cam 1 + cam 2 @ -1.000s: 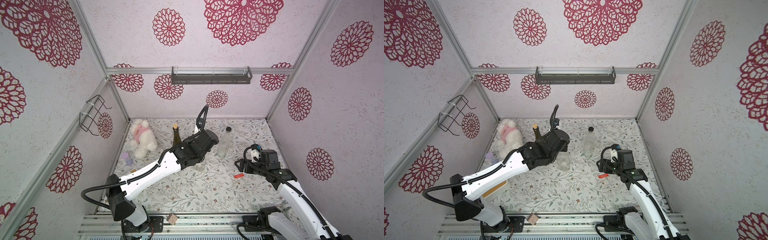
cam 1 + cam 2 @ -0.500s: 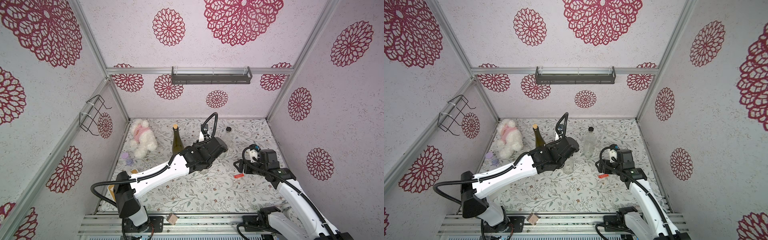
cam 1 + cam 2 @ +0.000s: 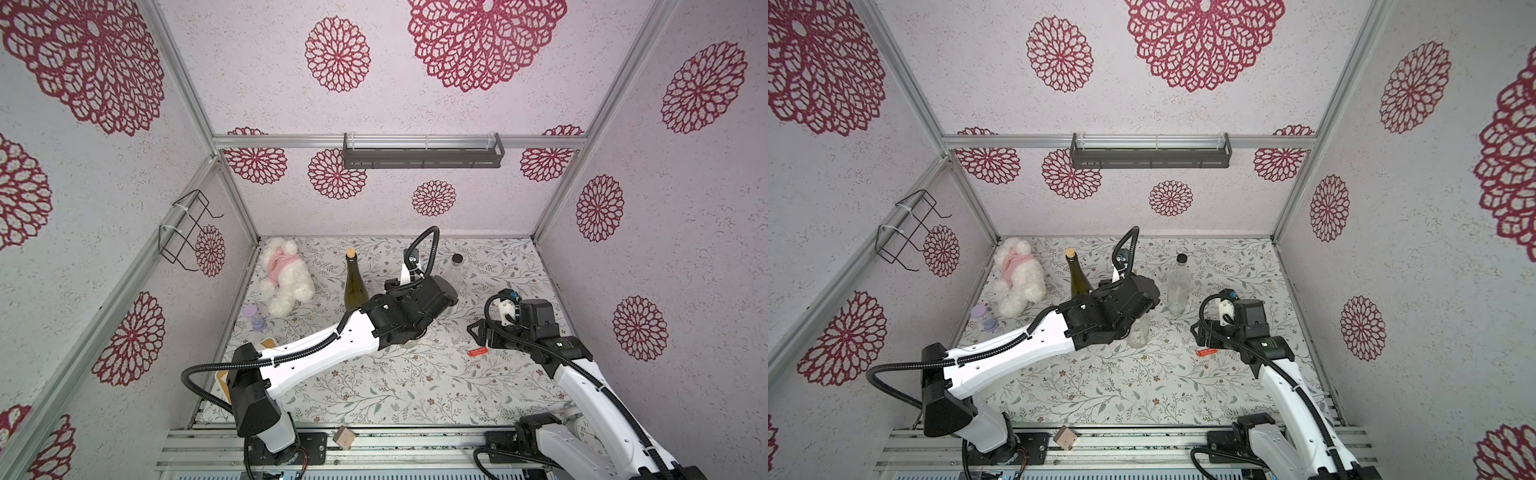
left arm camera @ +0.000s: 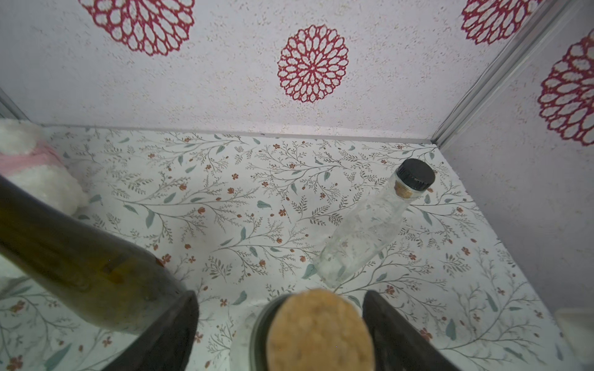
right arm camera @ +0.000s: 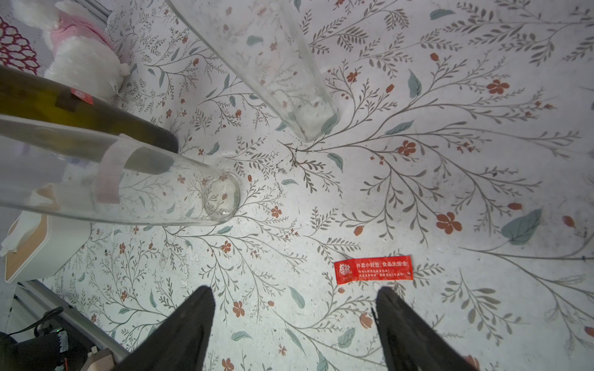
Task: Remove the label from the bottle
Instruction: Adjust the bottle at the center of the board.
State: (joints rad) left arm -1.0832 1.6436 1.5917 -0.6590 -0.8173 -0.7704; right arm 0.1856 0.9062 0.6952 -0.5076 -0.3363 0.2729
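At the left wall, ten o'clock: we see a plush toy [image 3: 286,278] lying by the tabletop [image 3: 395,395] edge, no part of this job.
Green bottle [image 3: 355,286]: upright at eleven o'clock. A small red sticker [image 5: 82,95] sits on its side.
Left hand [image 4: 279,298]: poised over the bottle near the centre. Its jaws are spread either side of the cork [image 4: 318,331], and as far as we can see they are not clamping it.
Corked clear bottle [image 3: 1138,332]: upright, just beside the green one. A pale strip [image 5: 109,173] wraps part of its wall.
Capped bottle [image 3: 1177,286]: upright at one o'clock. We see only bare glass.
Red label [image 3: 476,352]: flat on the tabletop at four o'clock, free of every bottle.
Right hand [image 5: 294,289]: low and near the label, jaws wide apart, holding nothing.
Done: one label is off and lies loose, so we judge that peel finished.
Left to do: the strip and the sticker, if they count. We cannot tell which bottle is meant.
Edges: walls close in at nine, twelve and three o'clock. The green bottle stands tight against the left arm, so a sideways swing could topple it.
Open room: from five to seven o'clock the tabletop lies bare, which we judge the safest way for either arm to back out.
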